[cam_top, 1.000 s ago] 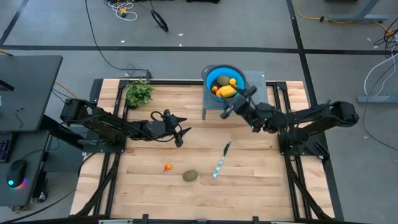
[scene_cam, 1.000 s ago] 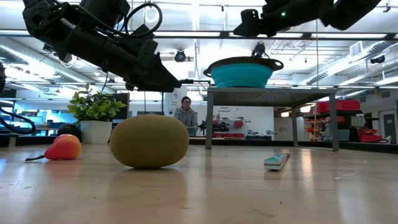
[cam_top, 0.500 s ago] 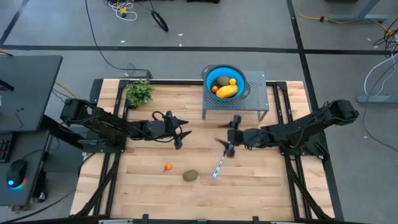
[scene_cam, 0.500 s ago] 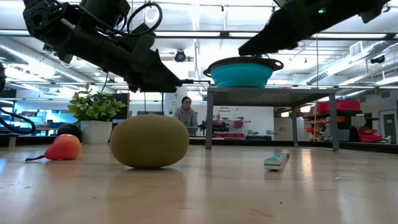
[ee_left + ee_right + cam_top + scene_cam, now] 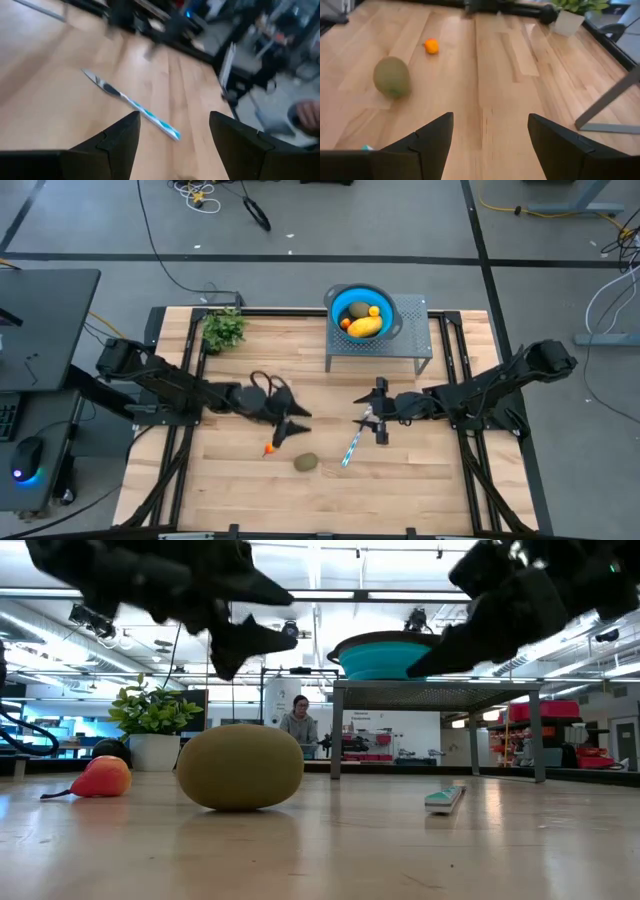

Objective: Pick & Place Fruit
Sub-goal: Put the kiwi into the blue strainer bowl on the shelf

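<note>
One olive-brown kiwi (image 5: 306, 463) lies on the wooden table near its near edge, large in the low view (image 5: 240, 766) and visible in the right wrist view (image 5: 392, 76). A small orange-red bit (image 5: 269, 449) (image 5: 101, 778) (image 5: 431, 46) lies just left of it. The yellow-orange oblong (image 5: 364, 327), a second kiwi (image 5: 357, 309) and tiny orange bits sit in the blue bowl (image 5: 340, 302) on a metal stand. My left gripper (image 5: 291, 426) (image 5: 172, 145) hovers open just beyond the orange bit. My right gripper (image 5: 372, 415) (image 5: 490, 145) hovers open over mid-table, right of the kiwi.
A slim silver-blue utensil (image 5: 352, 446) (image 5: 131, 102) (image 5: 444, 798) lies on the table below the right gripper. A potted green plant (image 5: 224, 328) (image 5: 155, 710) stands at the far left corner. The metal stand (image 5: 410, 350) rises at the far edge. A person (image 5: 298, 722) sits in the room behind.
My right gripper has left the bowl, swung down and toward the near edge, and now hangs over mid-table above the utensil. My left gripper held still at first, then moved toward the near edge, closer to the orange bit and the kiwi. The fruit has not moved.
</note>
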Controlling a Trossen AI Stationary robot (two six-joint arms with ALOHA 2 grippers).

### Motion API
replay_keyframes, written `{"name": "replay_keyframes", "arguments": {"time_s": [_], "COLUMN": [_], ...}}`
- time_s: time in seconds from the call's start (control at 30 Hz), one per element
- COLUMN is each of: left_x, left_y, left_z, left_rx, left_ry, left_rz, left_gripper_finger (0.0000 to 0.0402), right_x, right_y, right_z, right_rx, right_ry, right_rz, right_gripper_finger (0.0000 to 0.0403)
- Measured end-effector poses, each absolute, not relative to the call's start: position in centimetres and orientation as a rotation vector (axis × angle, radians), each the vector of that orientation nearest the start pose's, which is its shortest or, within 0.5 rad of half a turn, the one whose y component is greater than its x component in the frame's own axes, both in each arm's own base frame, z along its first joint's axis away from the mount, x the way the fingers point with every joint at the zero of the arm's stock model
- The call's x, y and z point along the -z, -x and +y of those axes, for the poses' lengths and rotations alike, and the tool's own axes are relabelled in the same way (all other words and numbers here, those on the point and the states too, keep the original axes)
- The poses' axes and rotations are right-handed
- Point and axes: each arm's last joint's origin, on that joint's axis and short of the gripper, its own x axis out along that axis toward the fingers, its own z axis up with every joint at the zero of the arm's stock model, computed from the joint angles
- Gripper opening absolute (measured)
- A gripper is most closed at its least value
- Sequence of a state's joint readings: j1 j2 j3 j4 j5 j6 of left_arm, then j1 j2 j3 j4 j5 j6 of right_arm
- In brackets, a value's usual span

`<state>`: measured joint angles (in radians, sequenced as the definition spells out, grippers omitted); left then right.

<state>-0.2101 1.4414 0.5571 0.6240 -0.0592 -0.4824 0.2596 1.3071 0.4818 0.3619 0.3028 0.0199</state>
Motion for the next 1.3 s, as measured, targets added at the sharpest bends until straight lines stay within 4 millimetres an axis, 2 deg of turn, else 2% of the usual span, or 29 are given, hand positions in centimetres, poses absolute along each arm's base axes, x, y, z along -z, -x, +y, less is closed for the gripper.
{"name": "replay_keyframes", "arguments": {"time_s": [0.17, 0.37, 0.5, 0.9, 1.03, 1.3], "left_x": [-20.5, -23.5, -24.6, -25.6, -24.9, -21.1], "left_y": [-28.1, -28.5, -28.3, -27.0, -27.2, -29.3], "left_z": [-8.8, -11.3, -12.5, -15.4, -16.4, -18.3], "left_rx": [-0.005, -0.095, -0.110, -0.189, -0.216, -0.201], "left_ry": [0.366, 0.317, 0.334, 0.458, 0.478, 0.457], "left_rz": [0.396, 0.476, 0.448, 0.297, 0.261, 0.320], "left_gripper_finger": [0.0247, 0.0247, 0.0247, 0.0247, 0.0247, 0.0247], "right_x": [-16.4, -15.1, -15.0, -15.3, -15.3, -15.3], "right_y": [-22.8, -21.7, -21.5, -21.8, -21.8, -21.8], "right_z": [5.1, 4.8, 4.7, 4.2, 4.1, 4.3], "right_rx": [0.053, 0.057, 0.080, 0.097, 0.095, 0.060], "right_ry": [0.081, 0.083, 0.108, 0.179, 0.166, 0.063], "right_rz": [0.328, 0.317, 0.323, 0.290, 0.289, 0.293], "right_gripper_finger": [0.0268, 0.0268, 0.0268, 0.0268, 0.0268, 0.0268]}}
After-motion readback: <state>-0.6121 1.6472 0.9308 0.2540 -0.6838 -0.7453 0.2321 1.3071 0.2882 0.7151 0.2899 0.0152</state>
